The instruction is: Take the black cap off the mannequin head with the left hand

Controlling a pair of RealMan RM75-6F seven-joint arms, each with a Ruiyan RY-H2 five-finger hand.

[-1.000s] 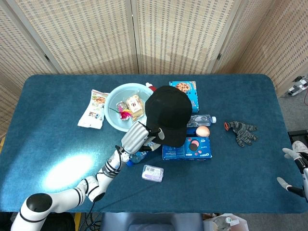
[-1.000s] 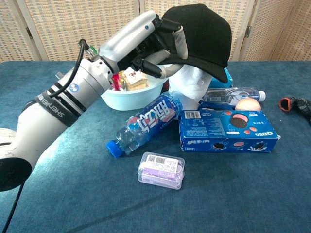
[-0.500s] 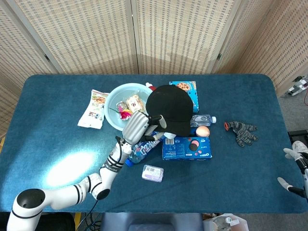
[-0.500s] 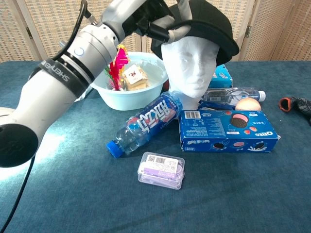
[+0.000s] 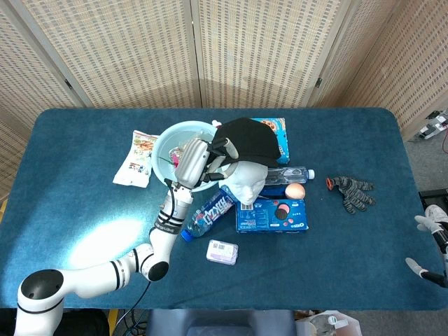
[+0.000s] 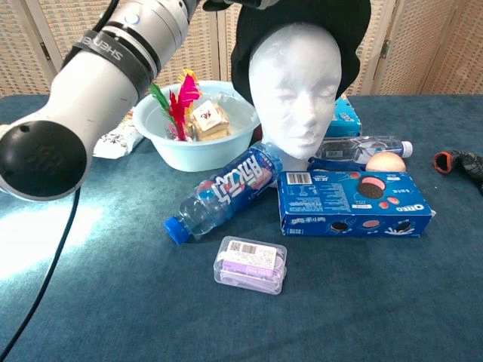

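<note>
The black cap (image 5: 250, 139) is tipped back off the white mannequin head (image 5: 245, 184), whose face and crown are bare. My left hand (image 5: 204, 158) grips the cap's brim at its left side, raised above the bowl. In the chest view the cap (image 6: 355, 41) hangs behind the mannequin head (image 6: 296, 90), and the left hand is nearly cut off by the top edge; only its forearm (image 6: 113, 68) shows well. My right hand (image 5: 434, 241) hangs at the table's right edge, fingers apart, holding nothing.
A light blue bowl (image 5: 165, 166) of snacks stands left of the head. A soda bottle (image 6: 226, 192), an Oreo box (image 6: 355, 204) and a small purple box (image 6: 251, 264) lie in front. A peach (image 6: 385, 161), a water bottle (image 5: 290, 173) and a glove (image 5: 352, 192) lie to the right.
The left hand has risen and swung back with the brim in its grip. The cap has peeled up and backward, uncovering the mannequin's face and crown. The right hand stays put.
</note>
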